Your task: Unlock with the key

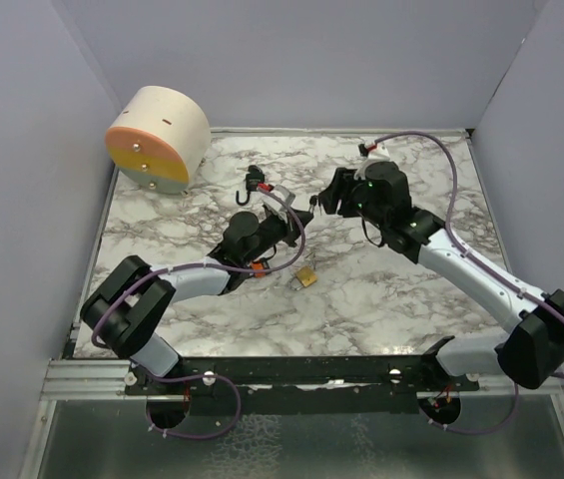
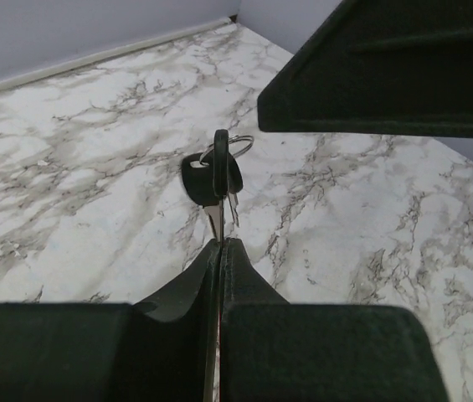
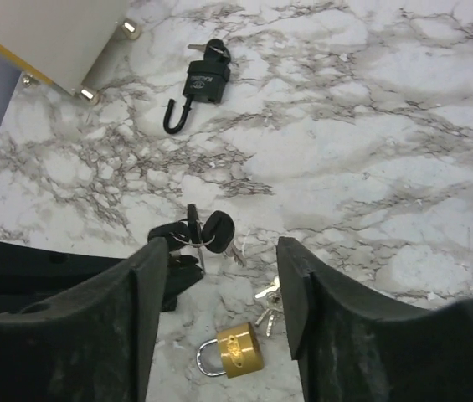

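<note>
From above, the brass padlock [image 1: 305, 277] lies on the marble table [image 1: 162, 230], just below both grippers. The left gripper [image 2: 219, 251] pinches a black-headed key [image 2: 216, 180] upright. The right gripper [image 3: 219, 276] gapes empty over the padlock, shackle closed.

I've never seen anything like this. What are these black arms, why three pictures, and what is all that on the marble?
Two robot arms are bolted to a marble table. One picture looks down from above; the other two come from cameras on each wrist. The left hand is shut on a key from a small bunch. The right hand is open and holds nothing. Below it lie a brass padlock and loose silver keys. Farther back lies a black padlock, shackle open, near a round cream box.
</note>
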You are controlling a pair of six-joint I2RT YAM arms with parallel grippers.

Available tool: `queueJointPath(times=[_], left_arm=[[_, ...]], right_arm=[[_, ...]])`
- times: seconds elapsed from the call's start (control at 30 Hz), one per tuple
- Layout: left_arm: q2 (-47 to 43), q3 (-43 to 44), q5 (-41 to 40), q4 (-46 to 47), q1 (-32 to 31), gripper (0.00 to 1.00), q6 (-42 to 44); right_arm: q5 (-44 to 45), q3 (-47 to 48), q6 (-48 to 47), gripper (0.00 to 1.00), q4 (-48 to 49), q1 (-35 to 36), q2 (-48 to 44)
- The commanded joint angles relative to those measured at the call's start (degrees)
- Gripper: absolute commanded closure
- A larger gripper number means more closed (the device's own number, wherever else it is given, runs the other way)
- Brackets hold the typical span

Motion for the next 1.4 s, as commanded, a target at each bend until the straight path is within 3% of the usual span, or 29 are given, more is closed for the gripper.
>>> queueJointPath(times=[0.0,0.17,0.37,0.63,0.77,1.37], left_arm=[[-3.25,7.59,5.14,-20.46,0.46,1.00,2.50],[-4.18,13.83,9.76,-34.49,1.18,1.00,7.12],[-3.46,20.65,20.89,-44.02,4.34,1.00,11.43],[0.38,24.88,38.17,-44.03,9.30,1.00,13.80],[3.76,28.45,42.35,-46.43,9.62,1.00,15.30],[4.98,30.16,46.11,-45.23,9.61,1.00,12.92]], right_arm=[[-4.37,-4.00,-0.96,0.42,2.52,-5.61,-6.00],[-7.87,-12.64,-6.01,0.38,11.86,-8.80,-12.10],[-19.60,-19.19,-8.20,0.39,21.00,-12.86,-17.33],[-31.92,-23.30,-9.40,0.43,27.80,-15.65,-18.91],[-36.90,-24.19,-8.93,0.44,30.70,-16.18,-18.28],[-43.79,-24.62,-4.24,0.56,42.59,-16.56,-7.13]])
